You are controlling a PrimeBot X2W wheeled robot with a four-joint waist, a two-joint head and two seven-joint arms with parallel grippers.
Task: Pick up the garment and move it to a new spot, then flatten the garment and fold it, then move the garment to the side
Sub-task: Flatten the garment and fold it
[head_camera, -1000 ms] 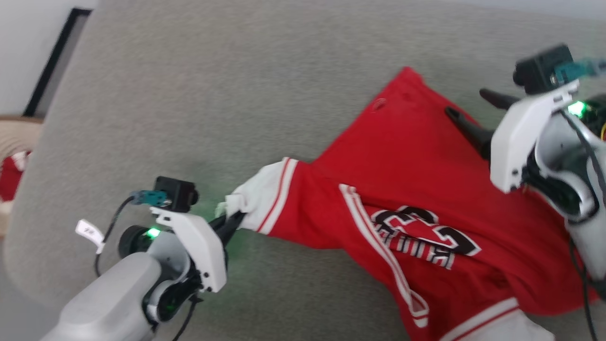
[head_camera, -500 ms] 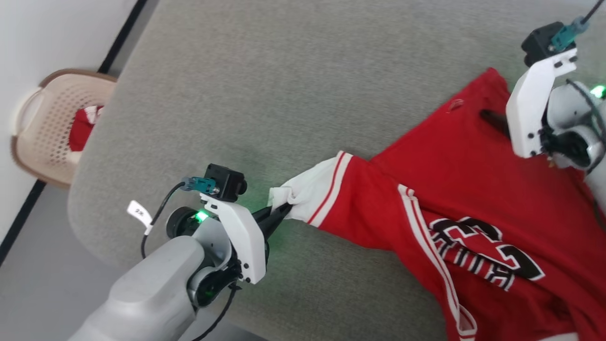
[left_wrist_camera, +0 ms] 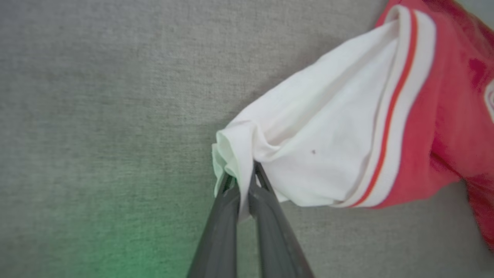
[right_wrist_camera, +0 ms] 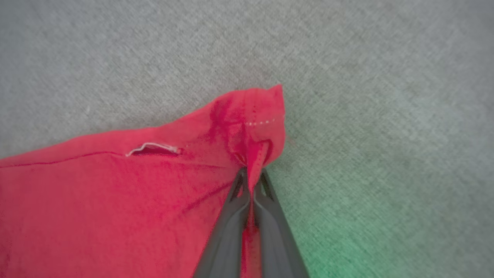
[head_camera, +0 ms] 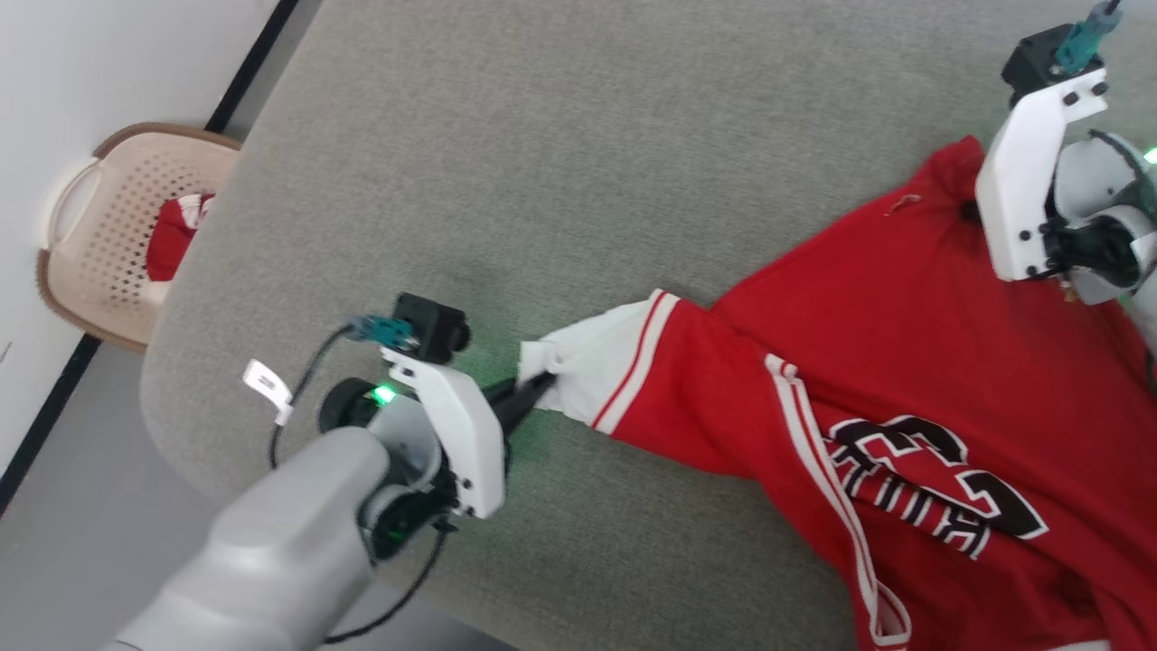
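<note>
Left hand [left_wrist_camera: 241, 181] clenches the sleeve [left_wrist_camera: 328, 135] of the garment [head_camera: 904, 362], right hand [right_wrist_camera: 251, 181] its hem corner [right_wrist_camera: 262, 112]; hard stretching may slip either thin pinch.

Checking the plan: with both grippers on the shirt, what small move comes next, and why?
Probably raise both arms together: the left gripper pinches a white sleeve of the garment, the right gripper its red corner, while most lies on the grey surface.
</note>
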